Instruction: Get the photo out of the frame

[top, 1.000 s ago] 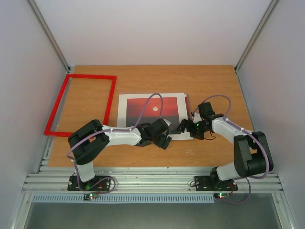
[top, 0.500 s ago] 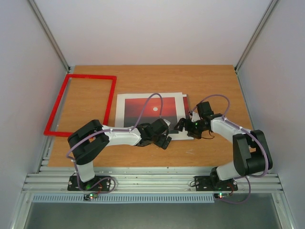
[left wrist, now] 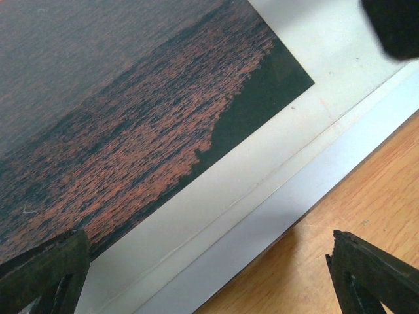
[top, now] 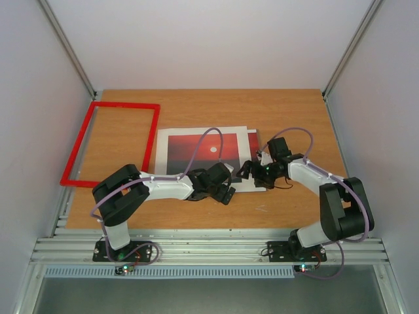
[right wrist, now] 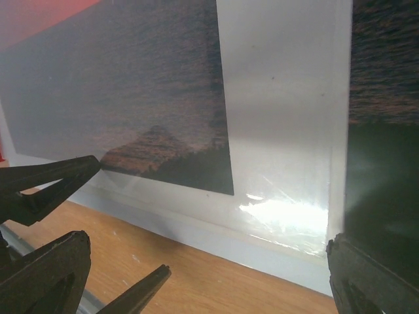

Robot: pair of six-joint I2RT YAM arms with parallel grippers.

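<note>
Since a second ago the photo (top: 196, 152) has slid left across the table (top: 288, 111), and the right gripper (right wrist: 209, 268) has moved left with it

Out of the frame (top: 124, 104), the photo lies flat with its left edge just beside the frame's right bar, uncovering a strip of a second red print (top: 252, 140) on its right. White sheets (left wrist: 275, 209) show under its near margin, and what may be a clear film (right wrist: 281, 216) glints at the near right corner. The left gripper (left wrist: 209, 281) sits over the near edge, jaws spread wide and holding nothing; the right gripper is equally wide and empty
</note>
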